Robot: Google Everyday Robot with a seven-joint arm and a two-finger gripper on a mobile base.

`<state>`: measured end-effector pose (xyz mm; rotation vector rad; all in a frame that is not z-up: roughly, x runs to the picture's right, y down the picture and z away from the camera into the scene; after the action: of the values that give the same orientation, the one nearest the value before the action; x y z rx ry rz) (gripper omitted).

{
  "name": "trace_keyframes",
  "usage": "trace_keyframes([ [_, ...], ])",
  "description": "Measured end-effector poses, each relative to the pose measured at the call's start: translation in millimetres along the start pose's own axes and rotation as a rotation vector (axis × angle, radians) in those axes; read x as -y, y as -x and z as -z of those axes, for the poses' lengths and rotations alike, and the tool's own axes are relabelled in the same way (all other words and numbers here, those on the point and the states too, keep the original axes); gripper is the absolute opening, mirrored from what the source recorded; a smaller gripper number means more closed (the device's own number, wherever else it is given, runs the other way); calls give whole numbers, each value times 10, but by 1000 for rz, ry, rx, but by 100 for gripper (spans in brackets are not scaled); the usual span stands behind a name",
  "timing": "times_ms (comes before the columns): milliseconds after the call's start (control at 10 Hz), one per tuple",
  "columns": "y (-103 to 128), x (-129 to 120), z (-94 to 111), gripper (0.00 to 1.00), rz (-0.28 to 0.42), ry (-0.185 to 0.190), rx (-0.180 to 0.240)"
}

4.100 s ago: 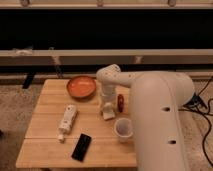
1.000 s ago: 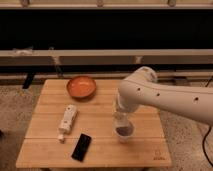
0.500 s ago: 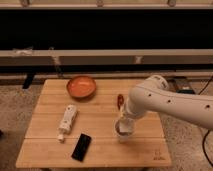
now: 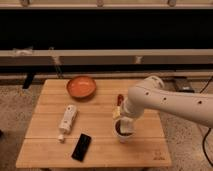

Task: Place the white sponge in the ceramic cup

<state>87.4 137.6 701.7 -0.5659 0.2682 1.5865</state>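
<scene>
The ceramic cup (image 4: 121, 135), small, white and dark inside, stands on the wooden table (image 4: 50, 150) right of centre near the front. My gripper (image 4: 123, 125) hangs at the end of the white arm that reaches in from the right, directly over the cup's mouth. A small cream block, the white sponge (image 4: 116, 114), shows at the gripper's left side just above the cup's rim. Whether it is gripped I cannot make out. The arm hides the cup's far rim.
An orange bowl (image 4: 81, 87) sits at the back of the table. A white capped bottle (image 4: 67, 120) lies left of centre, and a black phone (image 4: 82, 146) lies near the front edge. A small red object (image 4: 120, 99) lies behind the cup.
Over the last second the arm has drawn back to the right and risen, bringing the gripper over the cup's mouth. The other objects have not moved.
</scene>
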Motion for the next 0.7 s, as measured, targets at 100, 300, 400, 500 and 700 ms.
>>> trace_keyframes([
  [100,28,-21,-17,64,5,4,0],
  [300,85,-49,-39,64,13,9,-1],
  [400,98,-68,-46,64,17,12,-2],
  [500,104,-80,-51,64,19,14,-3],
  [700,99,-113,-46,64,26,14,-3],
])
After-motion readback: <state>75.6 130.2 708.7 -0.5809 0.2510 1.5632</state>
